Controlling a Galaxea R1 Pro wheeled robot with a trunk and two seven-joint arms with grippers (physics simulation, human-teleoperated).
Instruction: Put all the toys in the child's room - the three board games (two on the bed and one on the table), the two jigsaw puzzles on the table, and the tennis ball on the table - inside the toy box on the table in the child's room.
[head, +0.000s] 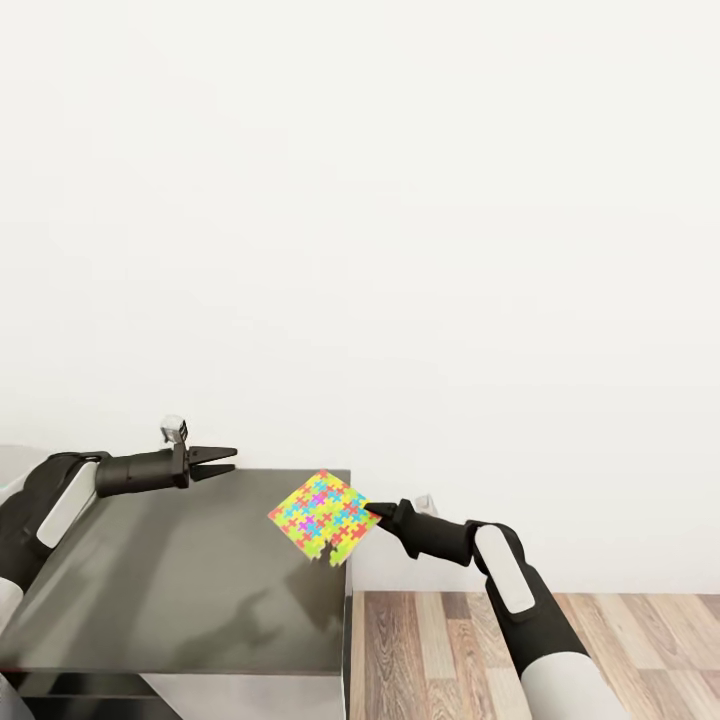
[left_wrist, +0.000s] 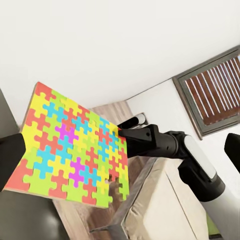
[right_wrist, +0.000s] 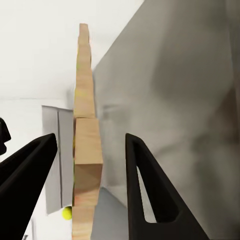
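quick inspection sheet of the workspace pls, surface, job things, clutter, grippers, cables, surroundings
surface: dark grey cabinet top, nothing resting on it.
job's things: one jigsaw puzzle, tilted, held in the air over the cabinet's corner; small yellow-green ball low in the right wrist view.
clutter: nothing seen.
grippers: right gripper pinches the puzzle's edge; left gripper open, holding nothing, above the cabinet.
cables: nothing seen.
surroundings: white wall, wood-plank floor, slatted window.
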